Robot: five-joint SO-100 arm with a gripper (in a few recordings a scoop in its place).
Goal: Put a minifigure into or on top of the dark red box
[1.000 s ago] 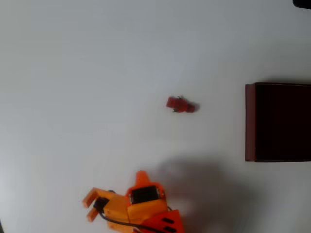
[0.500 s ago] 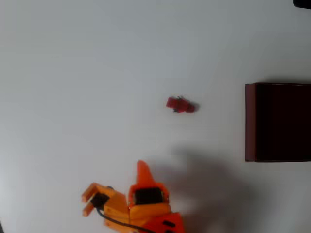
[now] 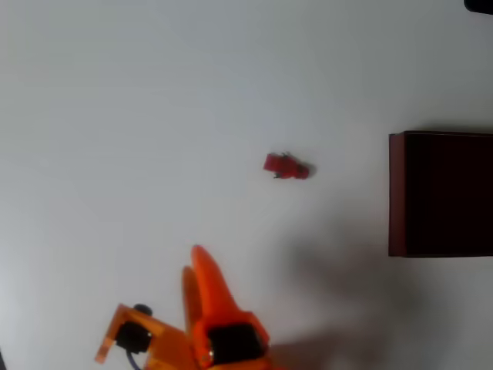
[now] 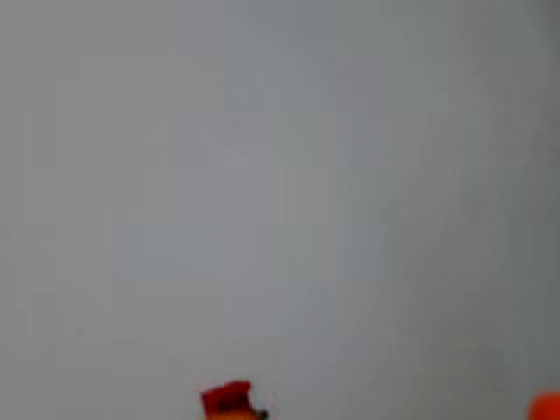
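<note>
The minifigure (image 3: 286, 166), tiny and bright red, lies on its side near the middle of the white table; its top also peeks in at the lower edge of the wrist view (image 4: 229, 400). The dark red box (image 3: 397, 193) stands at the right edge, opening up, with a very dark inside and partly cut off by the frame. My orange gripper (image 3: 192, 260) reaches up from the bottom edge, below and left of the figure and well apart from it. Its two fingers are partly open with nothing between them. An orange fingertip (image 4: 547, 407) shows in the wrist view's bottom right corner.
A small dark object (image 3: 479, 5) sits in the top right corner of the overhead view. The arm's shadow falls on the white table (image 3: 154, 116) between the gripper and the box.
The gripper has stretched upward and slightly left, its fingers now pointing toward the far side. The minifigure and the box have not moved.
</note>
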